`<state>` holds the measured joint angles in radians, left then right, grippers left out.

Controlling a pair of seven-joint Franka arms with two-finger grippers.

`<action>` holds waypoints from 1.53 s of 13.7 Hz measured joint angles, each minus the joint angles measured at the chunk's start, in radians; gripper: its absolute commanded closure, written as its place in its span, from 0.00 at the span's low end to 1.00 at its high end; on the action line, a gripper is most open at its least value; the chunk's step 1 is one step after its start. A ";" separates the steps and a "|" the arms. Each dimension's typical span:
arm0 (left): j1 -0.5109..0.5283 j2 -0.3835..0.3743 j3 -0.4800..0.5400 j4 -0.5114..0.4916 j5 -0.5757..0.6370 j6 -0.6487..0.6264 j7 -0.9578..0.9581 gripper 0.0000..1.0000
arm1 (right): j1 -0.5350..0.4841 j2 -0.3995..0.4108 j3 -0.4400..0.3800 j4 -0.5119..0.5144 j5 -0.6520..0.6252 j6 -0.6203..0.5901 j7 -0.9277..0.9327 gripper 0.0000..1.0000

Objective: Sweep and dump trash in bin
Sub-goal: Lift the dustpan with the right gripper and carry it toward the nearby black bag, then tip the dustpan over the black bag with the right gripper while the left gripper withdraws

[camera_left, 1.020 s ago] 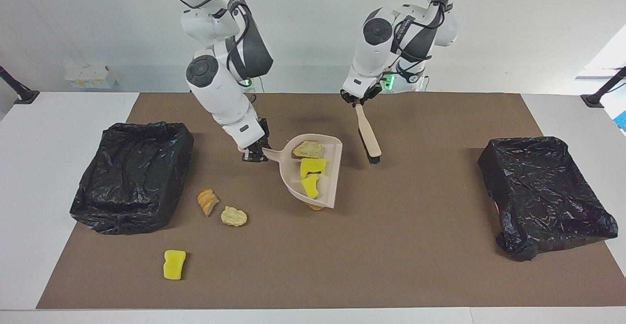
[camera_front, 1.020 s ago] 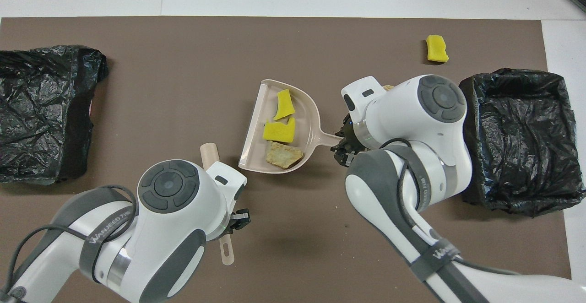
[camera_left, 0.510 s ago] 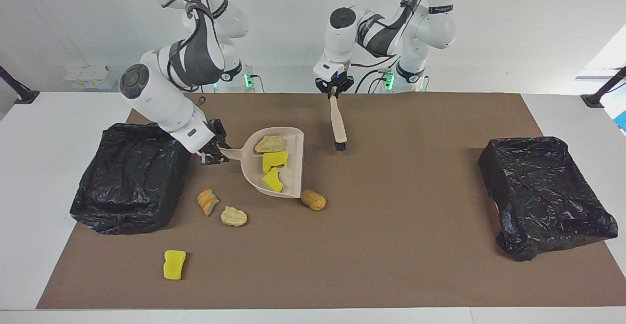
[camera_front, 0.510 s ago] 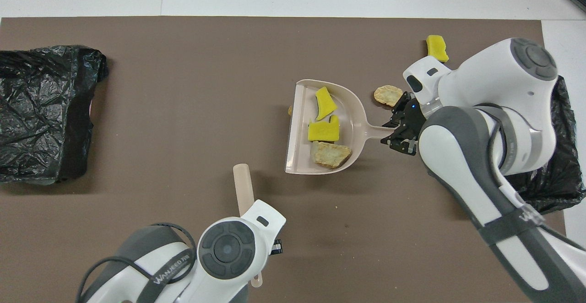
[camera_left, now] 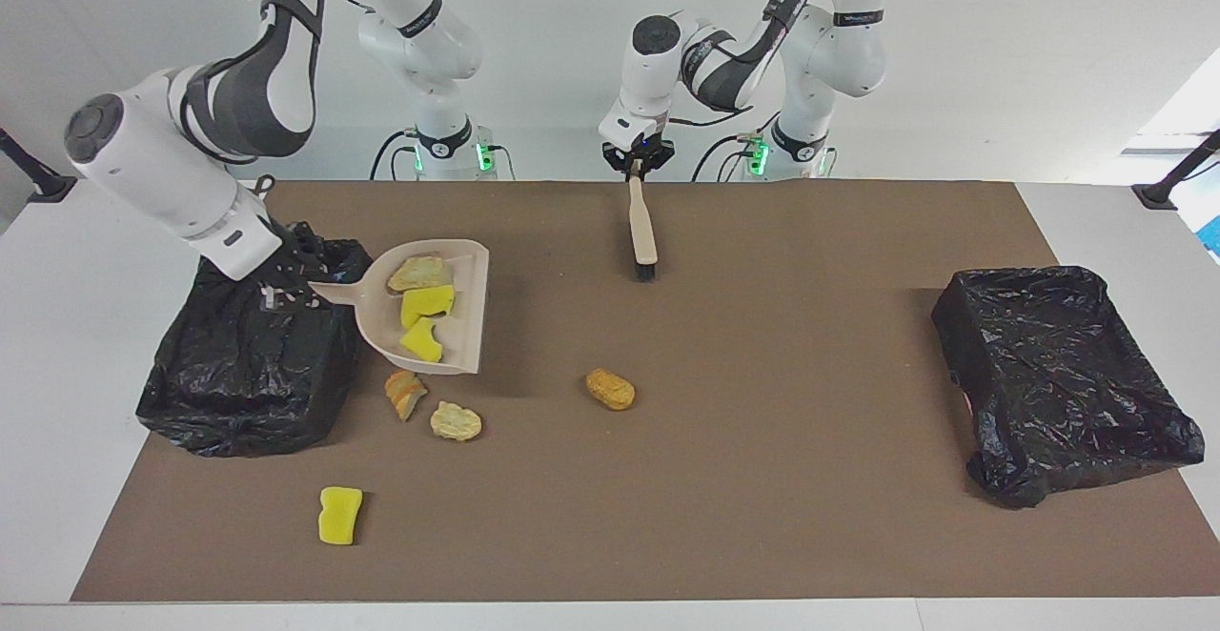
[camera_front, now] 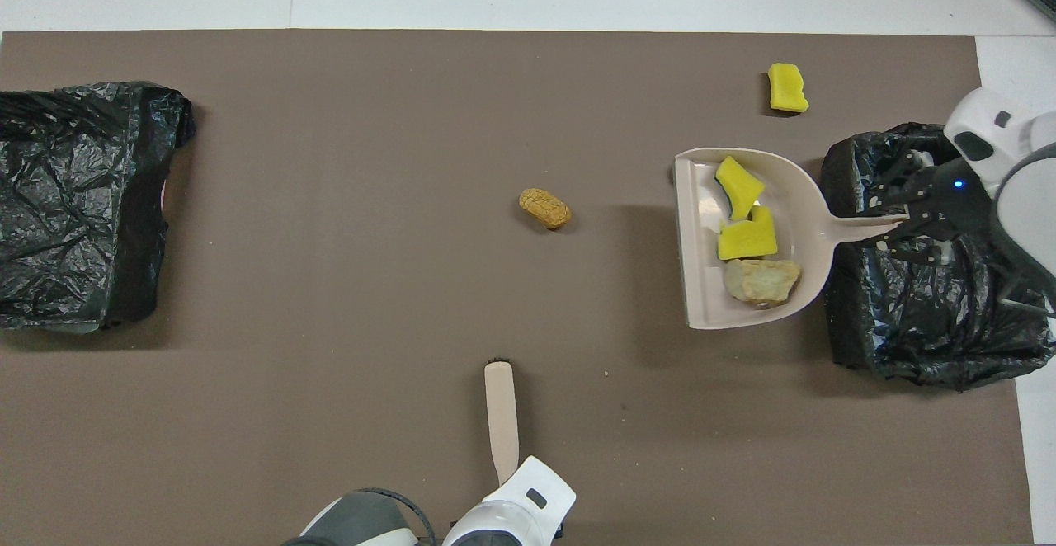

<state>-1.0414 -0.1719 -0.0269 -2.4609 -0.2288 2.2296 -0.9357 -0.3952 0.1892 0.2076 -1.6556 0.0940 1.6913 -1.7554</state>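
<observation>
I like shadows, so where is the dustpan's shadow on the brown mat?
Facing view: the dustpan casts a soft dark patch on the mat, toward the left arm's end, apart from the pan, so it is lifted. Overhead view: the same soft shadow lies beside the pan's open edge.

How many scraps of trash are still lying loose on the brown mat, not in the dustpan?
4. A tan bread-like chunk lies mid-mat; an orange crust piece and a pale chunk lie under the raised beige plastic dustpan; a yellow sponge piece lies farthest out.
</observation>
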 measured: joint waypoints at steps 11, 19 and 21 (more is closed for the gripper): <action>0.033 0.017 0.022 0.015 -0.046 0.003 0.087 0.00 | -0.111 -0.010 -0.123 0.083 -0.390 0.028 -0.081 1.00; 0.317 0.117 0.036 0.239 0.173 -0.049 0.352 0.00 | 0.052 -0.012 -0.113 0.079 -0.801 0.025 0.158 1.00; 0.409 0.131 0.037 0.314 0.177 -0.066 0.442 0.00 | 0.088 -0.019 -0.112 0.077 -0.875 0.013 0.181 1.00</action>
<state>-0.6321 -0.0414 0.0102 -2.1470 -0.0521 2.1639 -0.4937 -0.3069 0.1704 0.0953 -1.5782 -0.7806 1.7043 -1.5741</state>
